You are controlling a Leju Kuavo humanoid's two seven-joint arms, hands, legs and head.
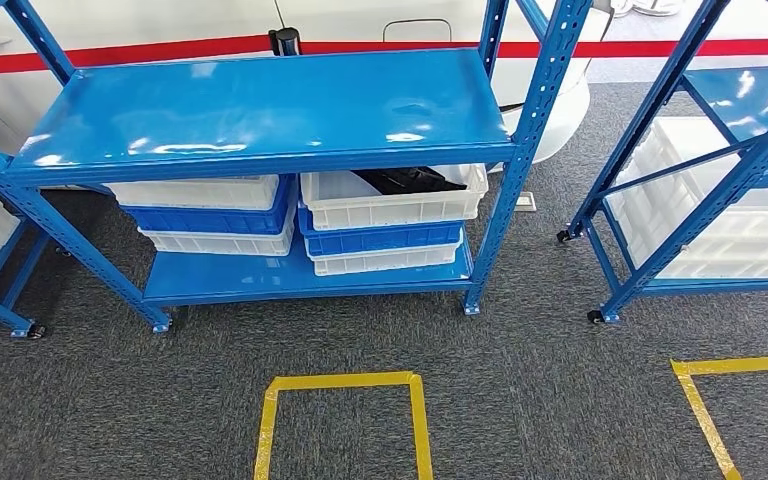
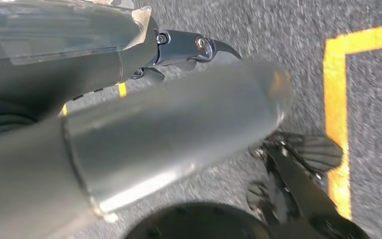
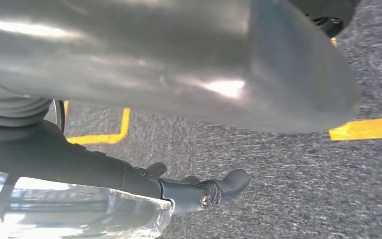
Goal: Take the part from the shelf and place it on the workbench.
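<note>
The part (image 1: 407, 180) is a black piece lying in the top white bin (image 1: 390, 208) of the right-hand stack. That stack stands on the lower level of the blue shelf (image 1: 260, 105), under its top board. In the left wrist view my left hand (image 2: 174, 124) hangs over grey carpet, its dark fingers (image 2: 189, 47) stretched out away from the thick thumb, with nothing in it. The right wrist view has my right hand (image 3: 189, 74) hanging the same way, its fingers (image 3: 209, 191) extended and holding nothing.
A second stack of white and blue bins (image 1: 210, 215) stands left of the first. Another blue rack (image 1: 660, 160) with white bins (image 1: 720, 230) is at the right. Yellow tape squares (image 1: 345, 400) mark the carpet in front of the shelf.
</note>
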